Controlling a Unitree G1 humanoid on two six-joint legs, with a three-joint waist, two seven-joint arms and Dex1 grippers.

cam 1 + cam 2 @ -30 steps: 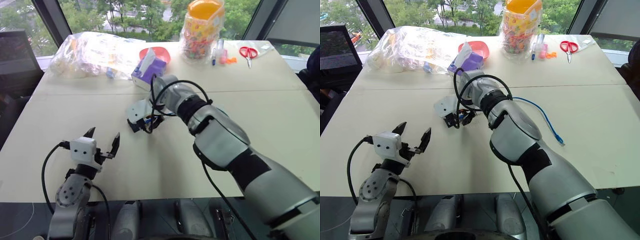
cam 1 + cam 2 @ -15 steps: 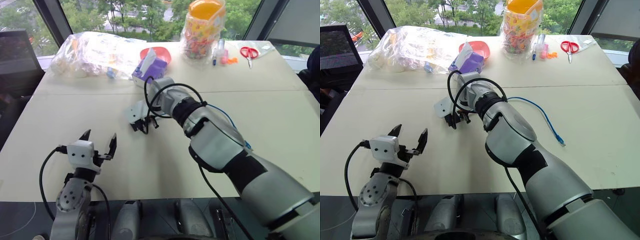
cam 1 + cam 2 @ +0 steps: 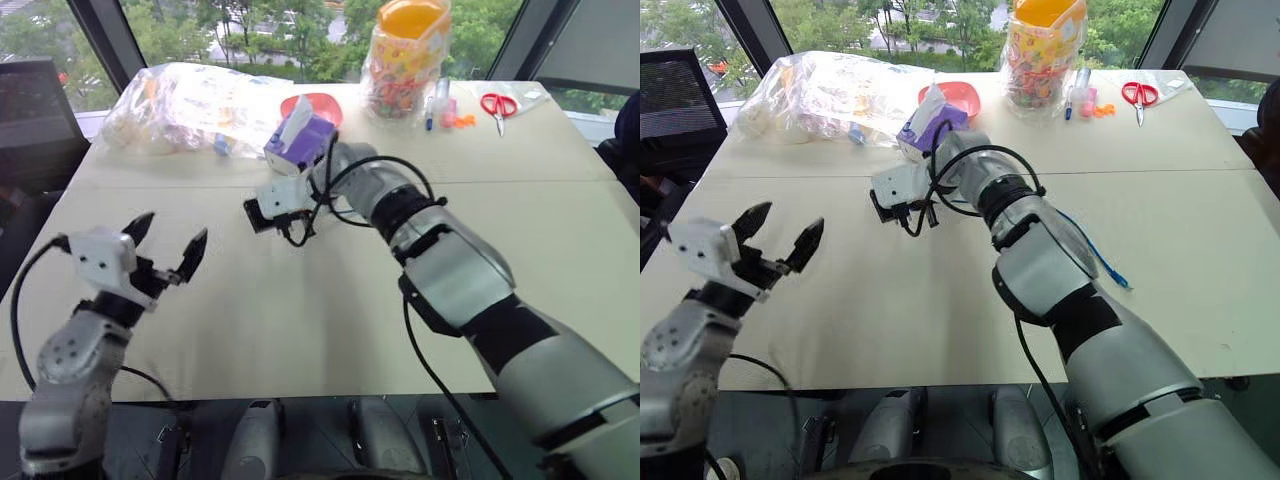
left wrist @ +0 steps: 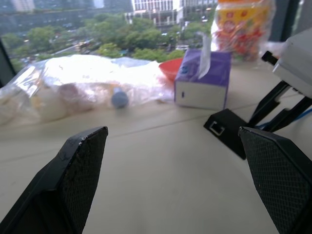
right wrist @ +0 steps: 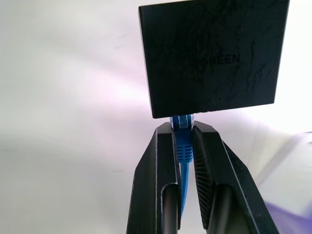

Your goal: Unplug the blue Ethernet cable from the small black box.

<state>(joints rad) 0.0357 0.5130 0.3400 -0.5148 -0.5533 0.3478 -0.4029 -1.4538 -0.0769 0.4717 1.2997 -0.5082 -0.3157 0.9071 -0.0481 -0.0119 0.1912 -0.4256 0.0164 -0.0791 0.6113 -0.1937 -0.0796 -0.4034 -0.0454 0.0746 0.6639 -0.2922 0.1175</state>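
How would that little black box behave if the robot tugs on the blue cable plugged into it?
The small black box looks light: it seems lifted off the table, hanging from the plug that the right gripper pinches. So it would probably follow a tug unless the open left gripper holds it. The blue Ethernet cable trails in a loose curve, so it is likely floppy.

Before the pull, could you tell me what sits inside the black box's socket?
The blue cable's plug enters the black box, pinched by the right gripper; its tip is hidden inside.
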